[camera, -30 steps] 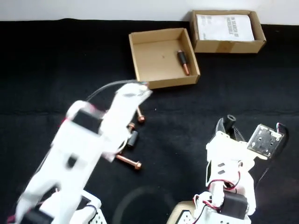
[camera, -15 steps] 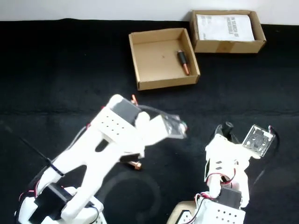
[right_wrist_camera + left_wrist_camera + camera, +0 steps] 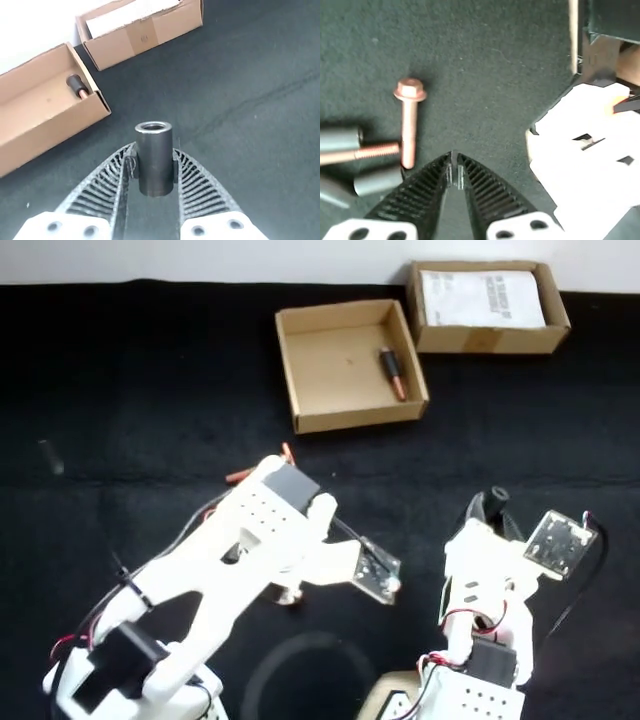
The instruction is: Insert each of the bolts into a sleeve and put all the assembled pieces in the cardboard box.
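Bolts [image 3: 409,122] and sleeves [image 3: 377,181] lie loose on the dark worktop [image 3: 120,370], nearer its front edge and left of the middle. The left wrist view lays them out. A hex-headed bolt sits just beside the tips of the left claw [image 3: 454,172], a second bolt [image 3: 360,152] meets its shank with the threaded end, and there is a grey sleeve on either side of that one. The left claw is clenched on nothing, its tips drawn together over the cloth.

From the high view the left arm [image 3: 230,570] covers most of this cluster. Copper ends stick out past its far side [image 3: 240,476] and a bolt head shows under its near side [image 3: 290,597].

The right arm [image 3: 490,570] stands by the front edge, right of the middle. Its right claw [image 3: 153,149] grips a held sleeve [image 3: 154,165] upright, bore upward.

The cardboard box [image 3: 340,415] sits toward the back edge, about midway along it, and one assembled piece [image 3: 392,373] lies against its right wall. Dark cloth runs from the box's near wall to both arms. A second box [image 3: 487,338] holding a paper sheet [image 3: 480,298] stands just beside it, closer to the back right corner. The right wrist view shows the open sides of both boxes [image 3: 55,127].
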Controlling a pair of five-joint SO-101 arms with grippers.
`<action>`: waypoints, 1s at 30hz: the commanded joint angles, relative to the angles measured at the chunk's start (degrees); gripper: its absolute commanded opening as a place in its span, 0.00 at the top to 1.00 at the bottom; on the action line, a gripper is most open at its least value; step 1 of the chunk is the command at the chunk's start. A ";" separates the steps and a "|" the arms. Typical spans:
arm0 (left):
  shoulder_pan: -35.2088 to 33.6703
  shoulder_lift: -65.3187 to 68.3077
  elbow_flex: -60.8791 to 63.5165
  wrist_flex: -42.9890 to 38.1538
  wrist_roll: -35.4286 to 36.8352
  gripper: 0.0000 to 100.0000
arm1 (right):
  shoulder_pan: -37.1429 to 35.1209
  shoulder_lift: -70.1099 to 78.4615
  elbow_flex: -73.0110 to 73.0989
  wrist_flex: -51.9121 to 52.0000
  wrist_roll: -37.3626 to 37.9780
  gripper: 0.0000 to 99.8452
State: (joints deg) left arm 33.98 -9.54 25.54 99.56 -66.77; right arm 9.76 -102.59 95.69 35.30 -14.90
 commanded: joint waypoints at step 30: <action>-5.41 19.47 -11.74 -10.29 2.02 0.84 | 0.22 -1.10 7.52 -1.10 4.04 0.99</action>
State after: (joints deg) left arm 28.88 10.15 15.96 88.48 -64.40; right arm 9.76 -102.59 95.69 35.12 -11.82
